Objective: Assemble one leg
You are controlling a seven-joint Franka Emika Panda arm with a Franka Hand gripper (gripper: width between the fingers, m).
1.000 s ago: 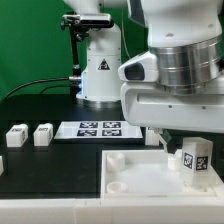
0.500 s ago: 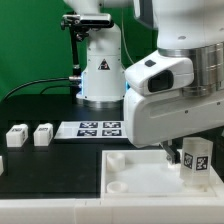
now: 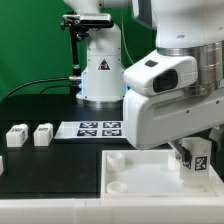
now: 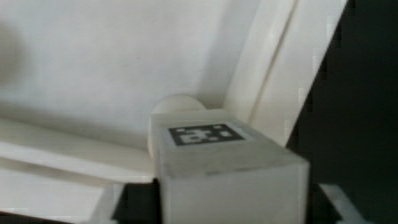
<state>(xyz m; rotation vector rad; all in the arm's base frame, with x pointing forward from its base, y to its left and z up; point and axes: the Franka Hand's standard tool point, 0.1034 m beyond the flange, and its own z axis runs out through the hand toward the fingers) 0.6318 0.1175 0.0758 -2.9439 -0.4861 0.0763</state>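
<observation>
My gripper (image 3: 186, 150) is closing on a leg (image 3: 197, 158), a small white oblong block with a black-and-white marker, which stands upright on the large flat white piece (image 3: 135, 172) at the exterior view's right. In the wrist view the leg (image 4: 205, 140) fills the space between my gripper's (image 4: 222, 197) dark fingers, just beside a round corner socket (image 4: 176, 102) of the flat piece (image 4: 107, 70). The leg's lower end sits in another corner socket. Two more legs (image 3: 15, 136) (image 3: 43, 134) lie at the exterior view's left.
The marker board (image 3: 100, 128) lies on the black table behind the flat piece. The robot's white base (image 3: 98, 65) stands at the back with a black cable running to the left. My arm's bulky body (image 3: 170, 90) hides the right part of the scene.
My wrist has turned and the arm's body has shifted over the last second. The leg has stayed at nearly the same spot.
</observation>
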